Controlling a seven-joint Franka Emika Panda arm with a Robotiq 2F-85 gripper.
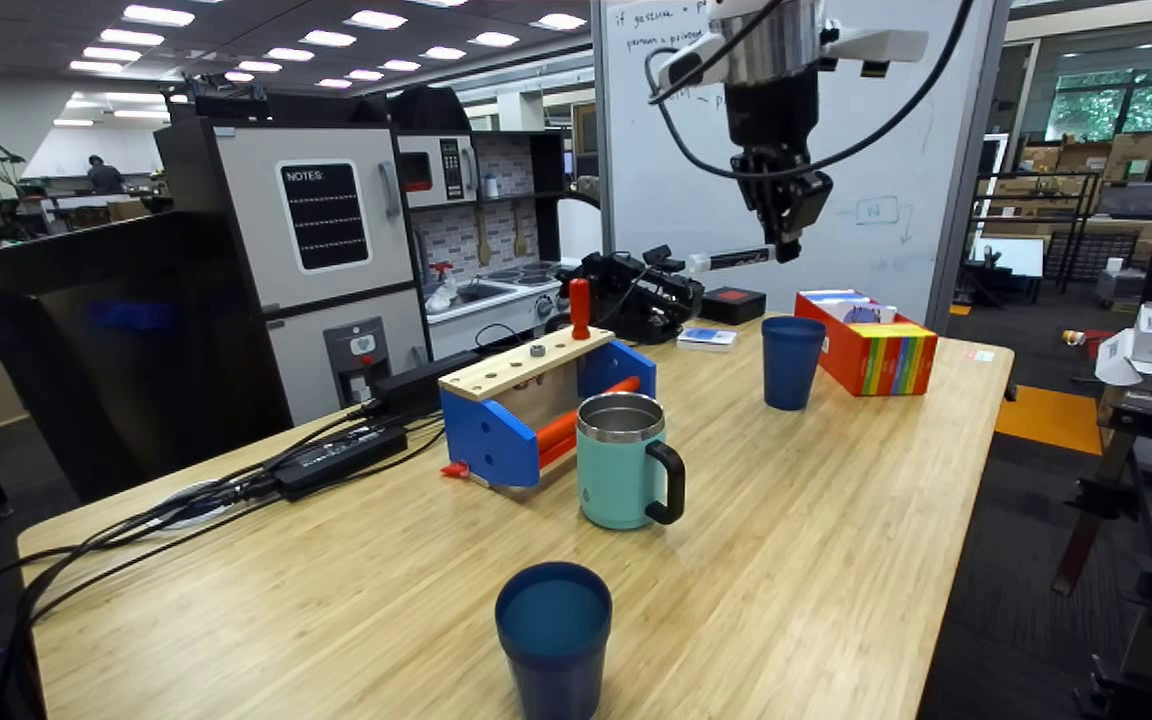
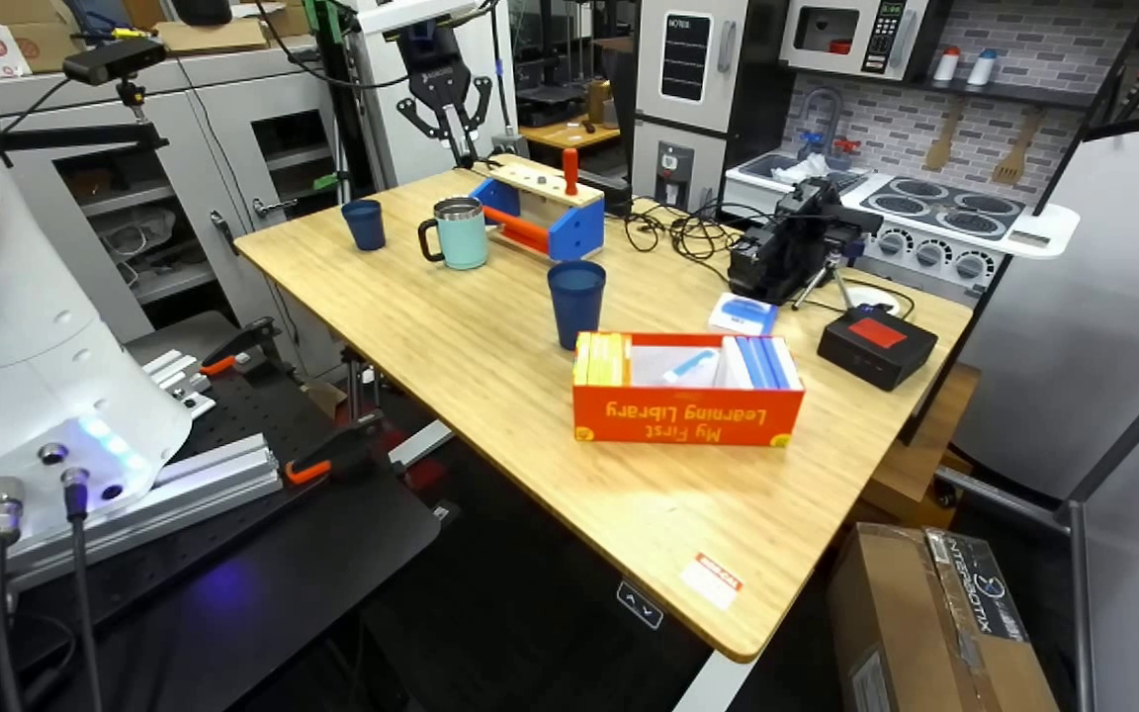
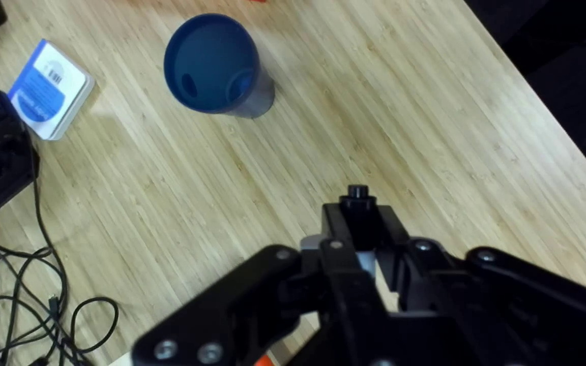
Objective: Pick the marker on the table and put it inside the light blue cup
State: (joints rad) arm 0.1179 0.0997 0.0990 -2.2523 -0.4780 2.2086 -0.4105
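Whiteboard [image 1: 886,165] noted beyond one short edge of the tabletop [image 1: 786,520]. We judge the jaws narrow, pinching the marker [image 3: 359,207] aloft. They likely mask the mug [image 1: 619,472], between the long edges, from the wrist camera; misaligned release could bounce the marker off its rim.

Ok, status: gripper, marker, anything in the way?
Gripper closed on marker, above table. Light blue mug upright, marker not yet in it. Toy workbench close beside mug, possible snag.
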